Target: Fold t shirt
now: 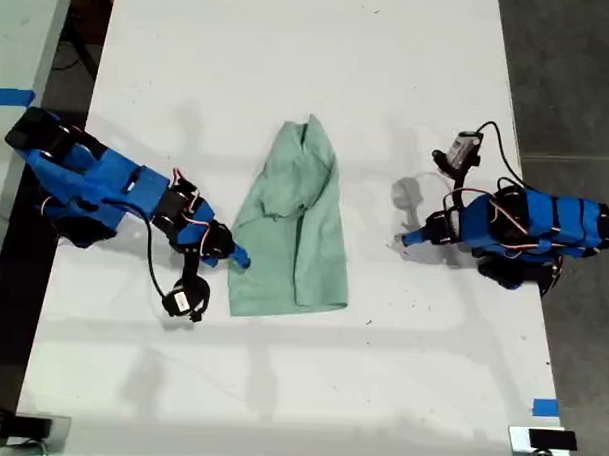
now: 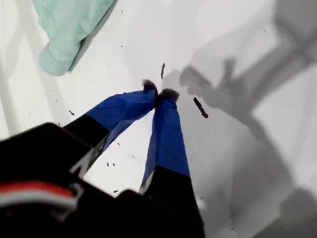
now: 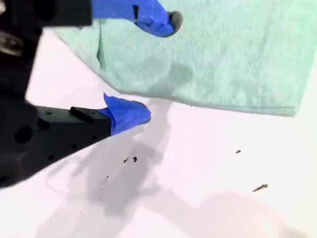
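The white counter (image 1: 279, 387) carries everything. The t shirt (image 1: 293, 223), pale mint green and wrinkled, lies near its middle, narrow at the far end and widening toward the near hem. My second gripper (image 3: 156, 67) sits at the exterior view's left, its jaws spread apart and empty, one blue tip over the cloth's edge and the other over bare counter. My first gripper (image 2: 158, 94), at the exterior view's right, holds nothing, its jaws pressed together well apart from the shirt.
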You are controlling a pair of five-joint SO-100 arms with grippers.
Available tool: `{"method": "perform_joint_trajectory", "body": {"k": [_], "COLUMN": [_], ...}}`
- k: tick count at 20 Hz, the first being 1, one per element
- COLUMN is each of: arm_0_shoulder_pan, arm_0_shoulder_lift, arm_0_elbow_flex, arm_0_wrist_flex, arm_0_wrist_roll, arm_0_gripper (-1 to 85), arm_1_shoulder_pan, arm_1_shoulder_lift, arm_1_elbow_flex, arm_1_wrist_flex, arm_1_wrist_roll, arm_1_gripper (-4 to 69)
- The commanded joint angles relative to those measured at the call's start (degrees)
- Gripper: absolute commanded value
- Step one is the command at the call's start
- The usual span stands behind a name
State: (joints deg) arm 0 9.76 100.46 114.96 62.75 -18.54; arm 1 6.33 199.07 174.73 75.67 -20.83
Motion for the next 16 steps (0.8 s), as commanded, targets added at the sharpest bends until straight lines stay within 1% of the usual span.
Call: {"method": "perform_joint_trajectory", "body": {"k": [1,4,5,6,9,10,12,14,16], "arm_0_shoulder_pan": [-2.0,-2.9,-3.2,-3.3,-2.6,-2.4,-2.2,-2.5,-3.7], "arm_0_shoulder_lift": [-4.4,-12.0,-14.9,-17.2,-19.2,-18.5,-16.7,-14.5,-13.2], "arm_0_elbow_flex": [-3.6,-4.5,-5.3,-6.2,-7.3,-7.3,-7.3,-7.2,-6.9], "arm_0_wrist_flex": [-1.3,-3.1,-3.9,-4.3,-4.4,-3.1,1.8,7.6,15.3], "arm_0_wrist_roll": [-1.3,-2.1,-1.6,-1.4,-1.8,-1.8,-2.5,-3.5,-5.9], "arm_0_gripper": [23.1,21.5,16.2,0.7,-0.3,-0.3,-0.3,-0.3,-0.3], "arm_1_shoulder_pan": [0.1,0.1,0.1,0.1,0.1,0.0,0.0,0.0,0.0], "arm_1_shoulder_lift": [0.4,0.4,0.4,0.4,0.4,0.4,0.4,0.5,0.5], "arm_1_elbow_flex": [3.7,3.7,3.7,3.7,3.7,3.7,3.7,3.7,3.7], "arm_1_wrist_flex": [0.1,0.1,0.1,0.1,0.1,0.1,0.1,0.1,0.1], "arm_1_wrist_roll": [-0.2,-0.3,-0.3,-0.4,-0.4,-0.4,-0.4,-0.4,-0.4], "arm_1_gripper": [2.3,2.3,2.3,2.3,2.3,2.3,2.3,2.3,2.3]}}
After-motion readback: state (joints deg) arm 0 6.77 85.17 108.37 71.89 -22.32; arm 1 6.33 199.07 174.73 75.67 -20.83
